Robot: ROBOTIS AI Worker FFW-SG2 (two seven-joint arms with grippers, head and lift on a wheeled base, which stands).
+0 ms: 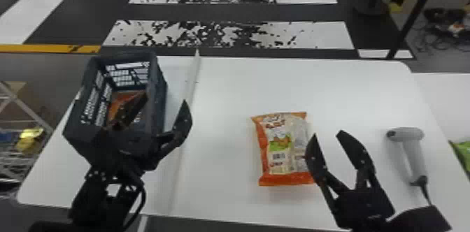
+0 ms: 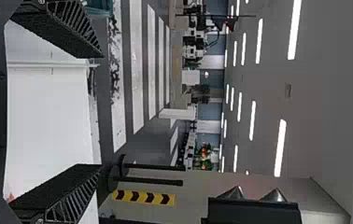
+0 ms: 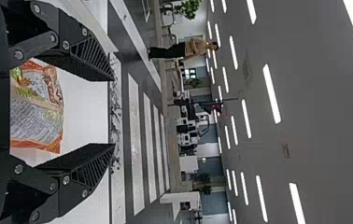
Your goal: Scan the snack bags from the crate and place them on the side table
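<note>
An orange snack bag lies flat on the white table, its printed back with a barcode facing up. My right gripper stands open just right of it, one finger overlapping the bag's edge; in the right wrist view the same bag shows behind the open right gripper. My left gripper is open over the near right part of the dark crate. Another orange bag lies inside the crate, partly hidden by a left finger. The left wrist view has the open left gripper. A grey scanner lies at the right.
A pale strip runs across the table between crate and bag. The scanner's cable trails toward the near edge, by the right arm. A second white surface adjoins at the right, with a green bag at the view's edge.
</note>
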